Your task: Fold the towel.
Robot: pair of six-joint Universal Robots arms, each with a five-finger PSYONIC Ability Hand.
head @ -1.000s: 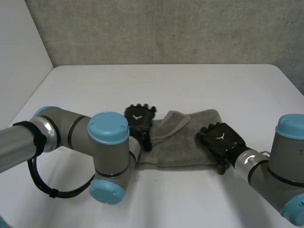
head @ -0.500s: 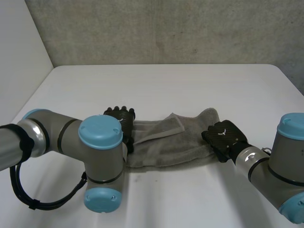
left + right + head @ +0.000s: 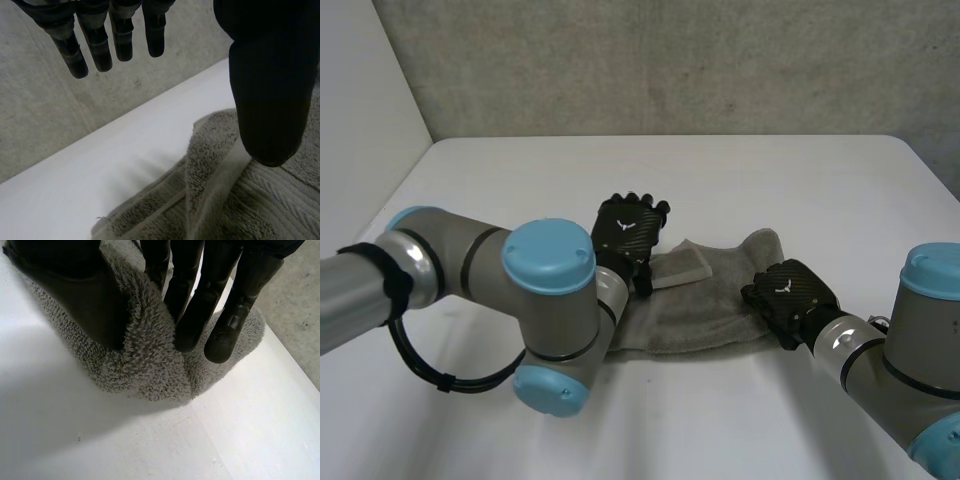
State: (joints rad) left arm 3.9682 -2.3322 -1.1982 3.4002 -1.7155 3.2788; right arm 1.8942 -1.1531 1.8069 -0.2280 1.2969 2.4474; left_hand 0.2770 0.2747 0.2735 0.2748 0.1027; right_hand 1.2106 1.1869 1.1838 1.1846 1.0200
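A grey towel (image 3: 705, 310) lies rumpled across the middle of the white table (image 3: 720, 180), with a small flap (image 3: 680, 265) turned over on its upper left part. My left hand (image 3: 628, 234) hovers over the towel's left end, its fingers (image 3: 100, 42) straight and its thumb (image 3: 267, 85) apart from them above the towel (image 3: 225, 200), holding nothing. My right hand (image 3: 788, 292) sits on the towel's right end. There its thumb (image 3: 75, 295) and fingers (image 3: 197, 295) pinch a raised ridge of the towel (image 3: 145, 345).
A grey concrete wall (image 3: 670, 60) runs along the table's far edge, and a white wall (image 3: 360, 110) stands at the left. My left arm's elbow (image 3: 550, 320) hangs over the near left of the table, covering the towel's left corner.
My left hand has lifted off the towel's left end and moved up and right. My right hand's fingers have closed on the towel's right end.
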